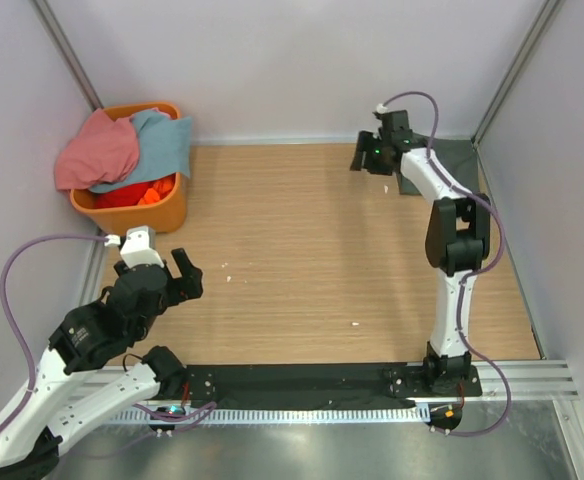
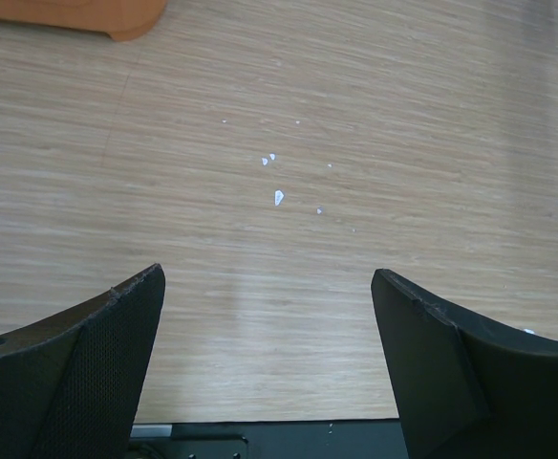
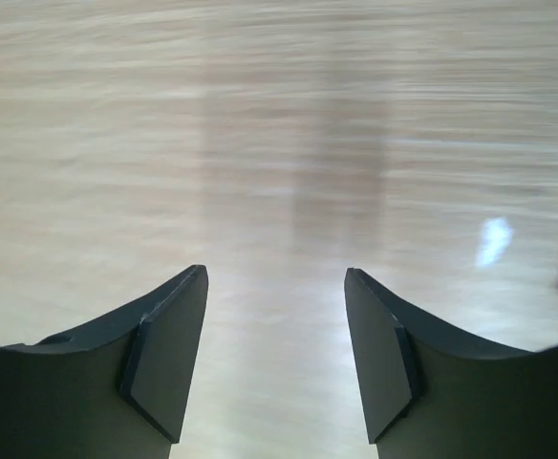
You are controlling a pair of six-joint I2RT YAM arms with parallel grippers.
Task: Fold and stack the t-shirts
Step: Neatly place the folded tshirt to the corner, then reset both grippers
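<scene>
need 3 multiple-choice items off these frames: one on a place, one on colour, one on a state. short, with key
1. Where on the table is the dark grey t-shirt?
A centre
B far right corner
C near edge, by the left arm's base

2. What is heaped on the orange basket?
A salmon-pink t-shirt and light blue t-shirt
B green and yellow t-shirts
C white towels

3. The left end effector is:
A shut on a shirt
B shut on nothing
C open and empty

Key:
1 B, it lies flat in that corner, under the right arm.
2 A, both colours spill over the rim.
3 C, the left wrist view shows its fingers wide apart with only bare wood between.
</scene>
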